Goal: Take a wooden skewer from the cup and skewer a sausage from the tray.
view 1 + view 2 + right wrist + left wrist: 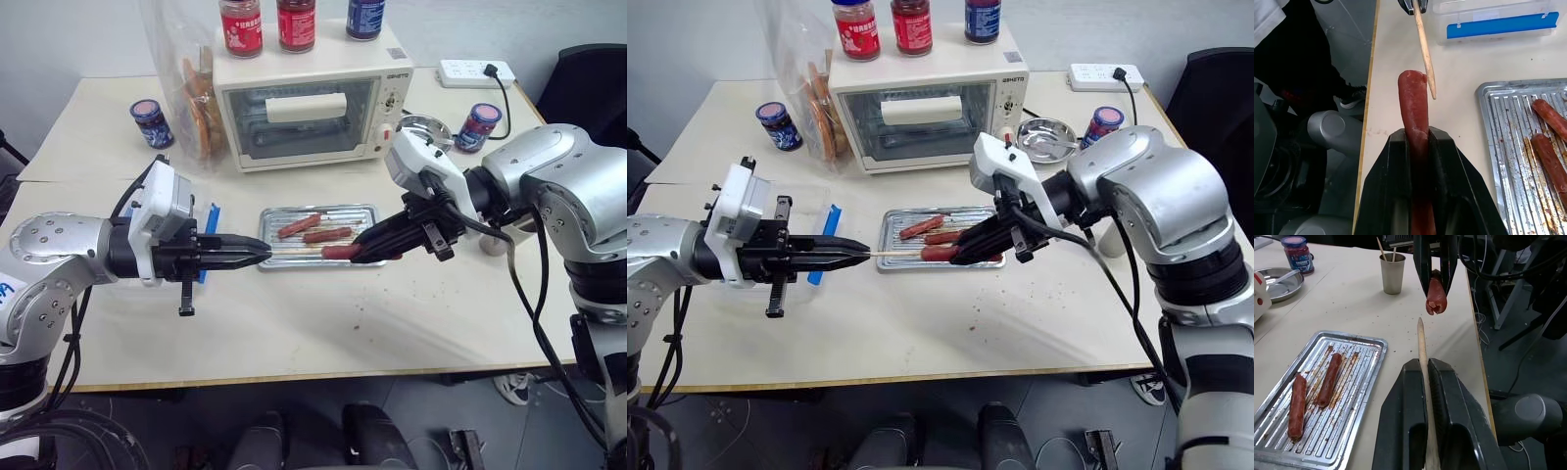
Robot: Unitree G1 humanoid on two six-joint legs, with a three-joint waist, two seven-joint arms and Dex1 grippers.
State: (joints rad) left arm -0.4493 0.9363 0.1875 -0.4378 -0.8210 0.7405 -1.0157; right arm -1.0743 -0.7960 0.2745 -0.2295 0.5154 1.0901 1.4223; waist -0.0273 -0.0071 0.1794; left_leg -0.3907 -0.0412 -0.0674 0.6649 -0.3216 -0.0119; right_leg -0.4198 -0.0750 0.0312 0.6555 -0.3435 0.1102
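Note:
My left gripper [1425, 363] is shut on a wooden skewer [1421, 340] that points level toward the right arm. My right gripper [1419, 133] is shut on a red sausage [1414, 103], held in the air over the near edge of the silver tray [364, 211]. The skewer's tip [1432, 93] lies right beside the sausage's free end and has not entered it. Two more sausages [1330, 378] [1296, 406] lie on the tray's ridged floor. The grey-beige cup [1392, 273] stands behind the right arm with more skewers in it.
A toaster oven [304, 108] with three jars on top stands at the back of the table, with a clear bag of food [191, 98] to its left. Blue jars [150, 122] [480, 125], a round steel dish [423, 127], a power strip [475, 70] and a blue-clipped clear box [1493, 19] are also here.

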